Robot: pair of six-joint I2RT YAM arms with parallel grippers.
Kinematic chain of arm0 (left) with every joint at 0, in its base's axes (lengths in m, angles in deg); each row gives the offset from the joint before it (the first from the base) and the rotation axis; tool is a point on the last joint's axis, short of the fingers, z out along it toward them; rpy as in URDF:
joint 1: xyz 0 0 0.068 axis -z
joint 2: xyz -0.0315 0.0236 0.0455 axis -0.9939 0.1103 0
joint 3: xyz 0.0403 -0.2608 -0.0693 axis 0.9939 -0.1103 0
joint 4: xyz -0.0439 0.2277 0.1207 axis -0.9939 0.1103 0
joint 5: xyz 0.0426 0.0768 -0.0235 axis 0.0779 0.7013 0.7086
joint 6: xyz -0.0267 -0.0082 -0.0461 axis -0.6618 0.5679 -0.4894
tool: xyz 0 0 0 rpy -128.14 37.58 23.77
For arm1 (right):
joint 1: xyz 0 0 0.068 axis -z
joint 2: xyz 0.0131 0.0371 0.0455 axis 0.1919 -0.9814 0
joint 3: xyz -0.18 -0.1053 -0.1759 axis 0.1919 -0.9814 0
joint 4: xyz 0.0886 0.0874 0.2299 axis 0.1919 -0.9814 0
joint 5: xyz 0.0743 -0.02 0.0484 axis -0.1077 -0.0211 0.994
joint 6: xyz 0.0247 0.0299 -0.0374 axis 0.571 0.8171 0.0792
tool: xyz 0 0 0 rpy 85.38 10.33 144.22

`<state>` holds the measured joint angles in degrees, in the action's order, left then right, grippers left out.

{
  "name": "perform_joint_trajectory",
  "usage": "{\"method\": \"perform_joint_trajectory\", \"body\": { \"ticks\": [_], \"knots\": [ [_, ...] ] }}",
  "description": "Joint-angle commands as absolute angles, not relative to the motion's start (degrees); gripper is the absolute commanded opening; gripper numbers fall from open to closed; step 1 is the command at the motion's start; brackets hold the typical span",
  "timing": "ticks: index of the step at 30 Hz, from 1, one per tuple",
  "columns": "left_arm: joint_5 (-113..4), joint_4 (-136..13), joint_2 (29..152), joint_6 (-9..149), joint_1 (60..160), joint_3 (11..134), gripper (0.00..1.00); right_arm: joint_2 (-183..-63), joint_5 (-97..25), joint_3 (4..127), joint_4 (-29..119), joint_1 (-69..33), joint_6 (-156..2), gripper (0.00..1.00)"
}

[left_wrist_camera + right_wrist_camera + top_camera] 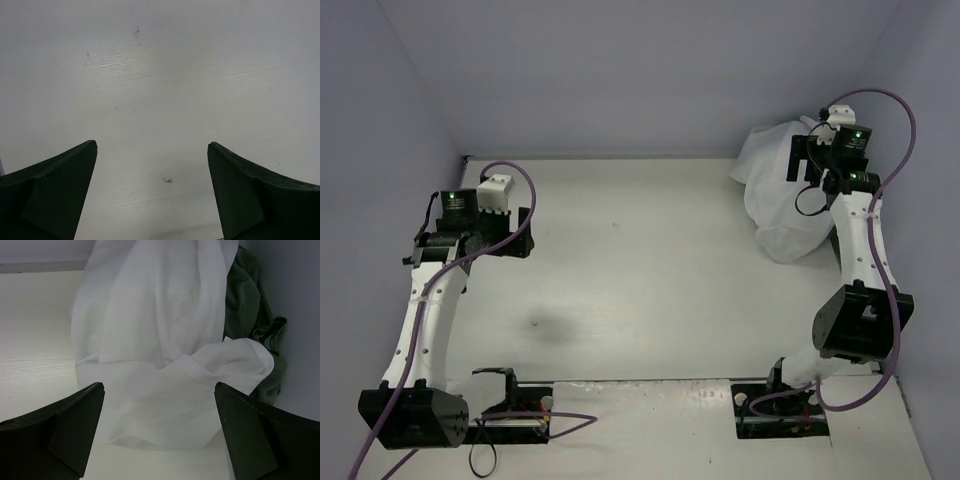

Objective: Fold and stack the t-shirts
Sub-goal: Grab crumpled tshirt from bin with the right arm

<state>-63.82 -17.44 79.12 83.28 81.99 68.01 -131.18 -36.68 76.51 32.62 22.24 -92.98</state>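
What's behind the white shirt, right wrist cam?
A dark olive shirt, bunched, shows right of the white shirt. The rest is covered; any shirts underneath can't be seen.

Surface is plain white, with a dark smudge toward the near left. Crumpled white t-shirt is heaped in the far right corner, and a dark olive-grey t-shirt is bunched right up against it by the wall.

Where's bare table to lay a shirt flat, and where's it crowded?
Free: middle and left of the table, from the left gripper across to the white t-shirt. Crowded: the far right corner, white t-shirt heaped against the olive-grey t-shirt, right gripper open over it.
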Motion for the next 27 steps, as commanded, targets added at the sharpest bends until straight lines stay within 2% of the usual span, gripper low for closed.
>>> {"method": "perform_joint_trajectory", "body": {
  "ticks": [1, 6, 13, 24, 27],
  "knots": [
    [-64.5, -20.7, 79.3, 84.0, 81.6, 68.9, 0.86, -132.3, -37.9, 79.6, 35.0, 22.4, -92.7, 0.89],
    [-64.3, -20.9, 79.5, 84.2, 81.6, 68.2, 0.86, -133.4, -38.4, 78.3, 34.7, 22.4, -93.8, 0.87],
    [-64.5, -20.7, 79.1, 84.0, 81.6, 68.2, 0.86, -134.6, -37.4, 76.7, 34.7, 24.0, -94.6, 0.77],
    [-64.2, -19.1, 78.2, 84.6, 81.6, 68.2, 0.86, -138.6, -36.2, 77.6, 34.7, 26.0, -94.4, 0.80],
    [-64.1, -19.0, 78.3, 84.7, 81.6, 68.3, 0.86, -139.2, -35.5, 77.2, 34.7, 26.2, -94.5, 0.58]
  ]
}}
